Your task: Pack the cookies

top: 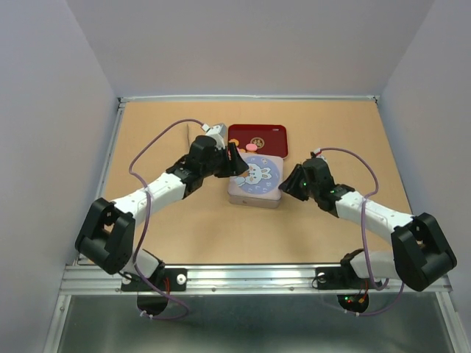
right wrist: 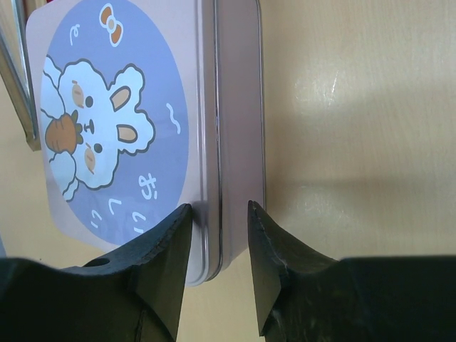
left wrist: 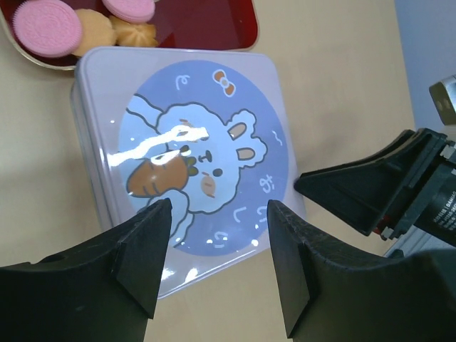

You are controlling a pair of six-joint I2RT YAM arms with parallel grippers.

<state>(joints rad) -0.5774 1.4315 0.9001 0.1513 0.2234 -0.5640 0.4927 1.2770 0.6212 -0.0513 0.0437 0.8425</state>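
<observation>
The left gripper (left wrist: 214, 265) hangs over the near edge of a square tin (left wrist: 96, 178), its jaws spread wide and holding nothing, with only the lid (left wrist: 206, 92) and its printed rabbit and carrot below. The right gripper (right wrist: 217, 246) is set narrower, astride the tin's right-hand rim, one finger over the lid and the other outside the wall. Its own wrist view does not settle whether the fingers press on the metal or merely flank it. Only the left wrist view shows the cookies (left wrist: 50, 28) clearly: pink sandwich rounds and pale yellow flower shapes lying in the dark red tray (left wrist: 206, 25) just behind the tin. From overhead they shrink to a few pink and orange specks, but that view shows both arms meeting at the closed tin in the middle of the table (top: 162, 228), one from each side.
</observation>
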